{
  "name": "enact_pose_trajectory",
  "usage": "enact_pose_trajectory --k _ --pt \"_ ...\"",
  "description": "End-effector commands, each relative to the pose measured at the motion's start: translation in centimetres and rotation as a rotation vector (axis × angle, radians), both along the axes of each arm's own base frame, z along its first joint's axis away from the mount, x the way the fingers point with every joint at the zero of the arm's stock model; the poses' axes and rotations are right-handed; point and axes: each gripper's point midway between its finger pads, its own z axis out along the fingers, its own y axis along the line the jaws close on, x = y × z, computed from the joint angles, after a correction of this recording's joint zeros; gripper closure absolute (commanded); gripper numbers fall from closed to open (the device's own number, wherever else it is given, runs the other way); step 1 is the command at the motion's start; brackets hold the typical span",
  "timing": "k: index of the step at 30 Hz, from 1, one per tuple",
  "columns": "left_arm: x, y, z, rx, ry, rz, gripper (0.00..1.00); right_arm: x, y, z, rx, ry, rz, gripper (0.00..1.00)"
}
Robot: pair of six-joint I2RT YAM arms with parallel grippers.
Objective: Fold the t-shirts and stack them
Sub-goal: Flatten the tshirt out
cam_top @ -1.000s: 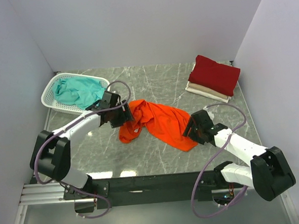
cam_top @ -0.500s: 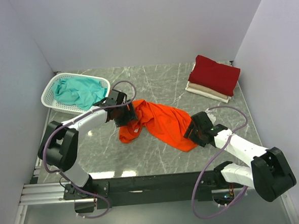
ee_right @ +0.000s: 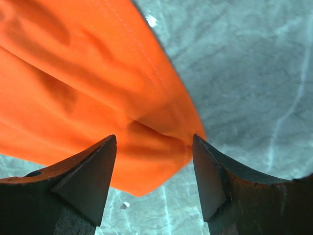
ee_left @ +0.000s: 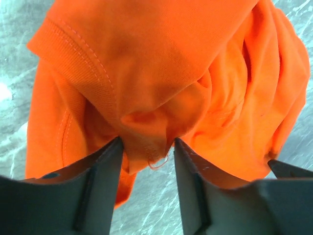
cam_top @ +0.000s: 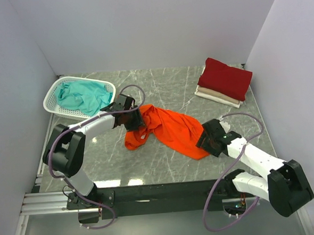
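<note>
A bright orange t-shirt (cam_top: 168, 126) lies crumpled mid-table. My left gripper (cam_top: 138, 120) sits at its upper left edge. In the left wrist view the jaws stand apart, still open, with a bunched fold of orange cloth (ee_left: 146, 122) between the tips of the left gripper (ee_left: 146, 144). My right gripper (cam_top: 205, 138) is at the shirt's lower right corner. Seen from the right wrist, that corner (ee_right: 146, 147) lies between the wide-open fingers of the right gripper (ee_right: 154, 142). A folded dark red t-shirt (cam_top: 225, 77) rests on a folded cream-white one (cam_top: 213, 96) at the back right. A teal t-shirt (cam_top: 83, 95) fills the basket.
The white lattice basket (cam_top: 48, 101) stands at the back left near the left wall. Grey walls close in the left, back and right sides. The marble tabletop (cam_top: 160, 88) shows between the basket and the folded stack.
My left gripper has moved right onto the orange shirt's edge, and its jaws have narrowed around a fold. The right gripper has shifted slightly toward the near right, staying open.
</note>
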Motion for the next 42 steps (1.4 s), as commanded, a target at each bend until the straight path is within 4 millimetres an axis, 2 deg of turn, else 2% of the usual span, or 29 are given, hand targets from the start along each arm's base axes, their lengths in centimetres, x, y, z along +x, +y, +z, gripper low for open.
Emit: enact_pose_trajectory --k 1,2,12,15,16,17,19,20,21,22,23,24,26,27,29,30,32,33,35,36,37,39,42 --pt "1.3 -1.4 0.8 -0.046 -0.039 -0.008 0.52 -0.7 -1.0 0.4 -0.042 0.007 -0.014 0.3" --pt "1.5 -1.5 0.9 -0.046 -0.042 -0.01 0.58 -0.9 -1.1 0.5 -0.043 0.007 -0.013 0.3" --pt "1.7 -1.4 0.8 -0.035 -0.045 -0.012 0.75 -0.8 -0.2 -0.8 -0.031 0.058 0.036 0.32" --pt "2.0 -1.3 1.2 -0.027 -0.061 -0.009 0.81 -0.4 0.2 -1.0 -0.027 0.059 0.052 0.42" --pt "2.1 -1.2 1.3 -0.02 -0.069 -0.012 0.84 -0.1 0.3 -0.9 -0.024 0.049 0.056 0.49" --pt "2.4 -0.9 1.6 -0.009 -0.08 -0.003 0.92 0.0 0.4 -0.8 -0.025 0.047 0.055 0.53" --pt "2.8 -0.5 1.9 0.011 -0.096 0.001 1.0 0.5 0.5 -0.4 -0.025 0.032 0.057 0.73" --pt "3.2 0.0 2.3 0.028 -0.108 0.011 1.0 0.8 0.5 0.0 -0.026 0.023 0.057 0.8" --pt "3.5 0.4 2.6 0.041 -0.115 0.018 1.0 1.3 0.6 0.8 -0.028 0.006 0.056 0.93" --pt "4.1 1.3 3.3 0.052 -0.136 0.032 1.0 1.6 0.5 1.4 -0.04 -0.005 0.057 1.0" --pt "4.9 1.8 4.6 0.054 -0.164 0.046 1.0 2.0 0.2 2.0 -0.056 -0.015 0.052 1.0" --pt "5.3 2.8 5.0 0.075 -0.169 0.068 1.0 2.9 -0.2 3.9 -0.077 -0.051 0.041 1.0" --pt "7.0 5.0 8.2 0.078 -0.237 0.12 1.0 4.0 -1.0 6.5 -0.105 -0.104 0.031 1.0" --pt "7.2 5.9 9.1 0.083 -0.247 0.133 1.0 4.9 -1.6 8.9 -0.121 -0.147 0.015 1.0" --pt "8.7 8.5 12.7 0.101 -0.33 0.192 1.0 5.7 -2.6 12.1 -0.13 -0.219 0.001 1.0" --pt "8.8 9.5 13.6 0.114 -0.343 0.212 1.0 6.4 -3.5 14.7 -0.129 -0.269 -0.033 1.0" --pt "9.2 11.4 16.8 0.114 -0.409 0.251 1.0 6.8 -4.6 18.0 -0.142 -0.351 -0.051 1.0" --pt "9.1 12.0 17.7 0.118 -0.424 0.264 1.0 7.1 -5.1 20.5 -0.149 -0.409 -0.056 1.0" --pt "8.8 13.6 20.5 0.124 -0.483 0.306 1.0 7.0 -6.0 23.6 -0.17 -0.492 -0.075 1.0" --pt "8.5 14.2 21.5 0.124 -0.504 0.323 1.0 6.9 -6.3 25.9 -0.169 -0.547 -0.084 1.0" --pt "7.9 15.4 23.7 0.122 -0.549 0.361 1.0 6.7 -6.7 27.1 -0.181 -0.574 -0.092 1.0" --pt "7.1 16.7 26.0 0.119 -0.605 0.405 1.0 5.7 -8.0 30.4 -0.201 -0.665 -0.145 1.0" --pt "4.0 19.4 31.2 0.125 -0.736 0.506 1.0 4.0 -9.8 34.0 -0.221 -0.781 -0.215 1.0"
